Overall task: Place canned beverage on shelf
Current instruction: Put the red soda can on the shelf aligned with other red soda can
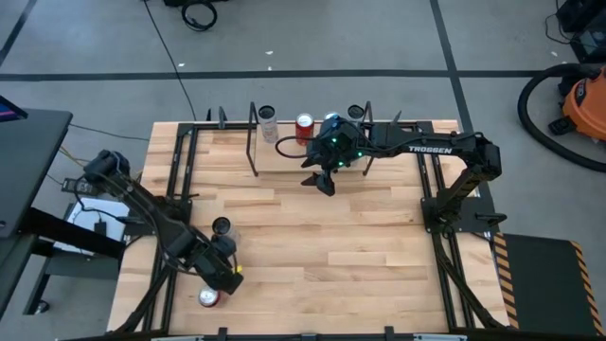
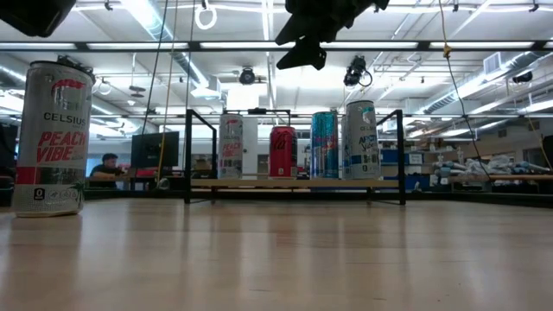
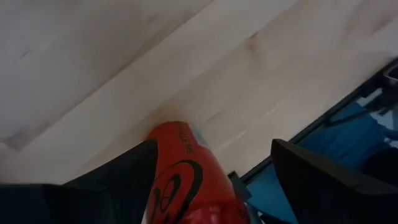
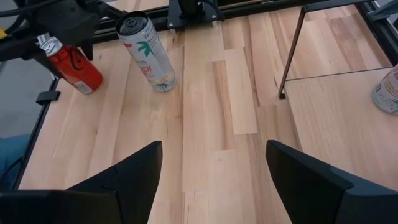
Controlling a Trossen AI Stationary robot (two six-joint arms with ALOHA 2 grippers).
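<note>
The shelf (image 1: 284,159) stands at the far edge of the worktop (image 1: 312,237). In the low view four cans stand upright in a row on its board: a white can (image 2: 231,146), a red can (image 2: 282,151), a blue can (image 2: 325,144) and a tall white-and-blue can (image 2: 361,140).

The left tool (image 1: 220,275) is at the near left corner of the worktop. Its fingers (image 3: 124,180) sit on either side of a red canned beverage (image 3: 186,186), which stands upright; contact appears to be made on both sides, though the wrist view is too close to confirm it fully. Just beside it, a white can with a peach label (image 4: 148,54) stands upright on the worktop, apart from the tool.

The right tool (image 1: 322,178) hangs above the worktop just in front of the shelf, raised clear of the board. Its jaws stand apart and hold nothing.

A person (image 2: 108,168) sits in the room beyond the worktop.
</note>
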